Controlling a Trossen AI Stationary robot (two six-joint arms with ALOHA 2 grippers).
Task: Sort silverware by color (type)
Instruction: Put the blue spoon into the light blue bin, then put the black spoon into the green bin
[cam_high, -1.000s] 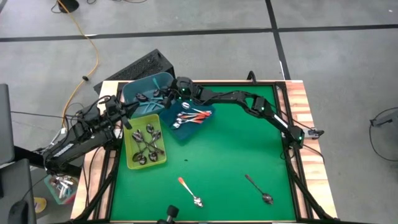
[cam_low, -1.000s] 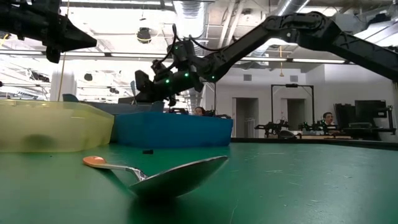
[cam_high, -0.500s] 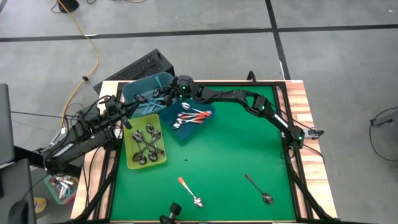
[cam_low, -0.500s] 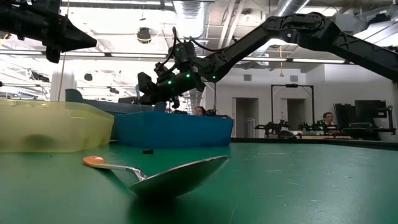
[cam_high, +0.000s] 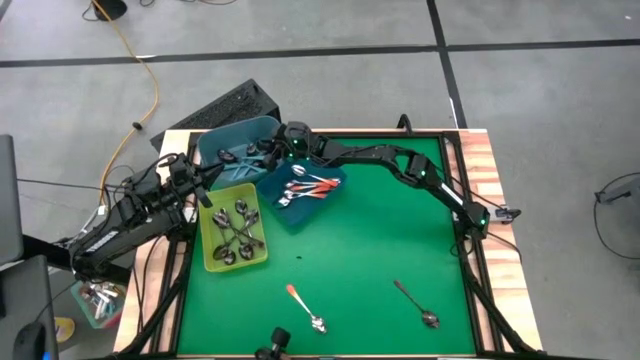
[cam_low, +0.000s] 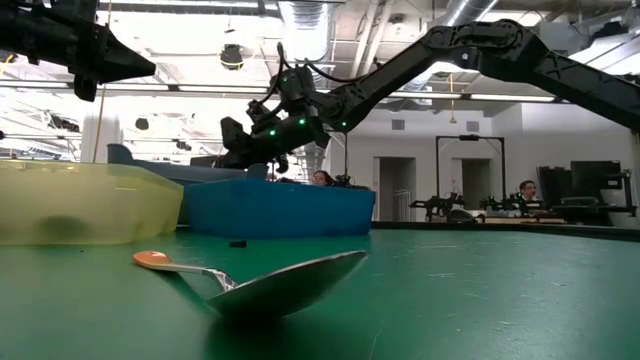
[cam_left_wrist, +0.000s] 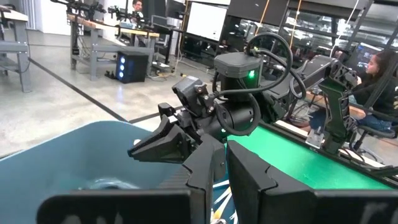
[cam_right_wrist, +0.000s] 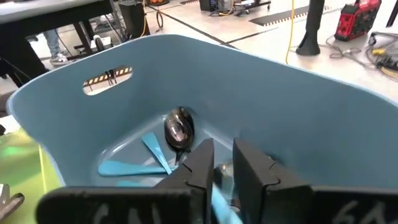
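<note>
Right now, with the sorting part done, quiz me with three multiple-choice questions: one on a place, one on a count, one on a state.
1. Where is the right gripper?
A. above the teal bin
B. down at the front edge
C. out at the far right side

2. How many spoons lie loose on the green mat?
A. none
B. two
C. five

3. What is the state of the yellow bin?
A. tipped on its side
B. empty
C. upright, holding plain metal spoons

Answers:
1. A, the high view shows the right arm reaching across to the teal bin.
2. B, an orange-handled spoon and a silver spoon.
3. C, several lie heaped inside it.
</note>
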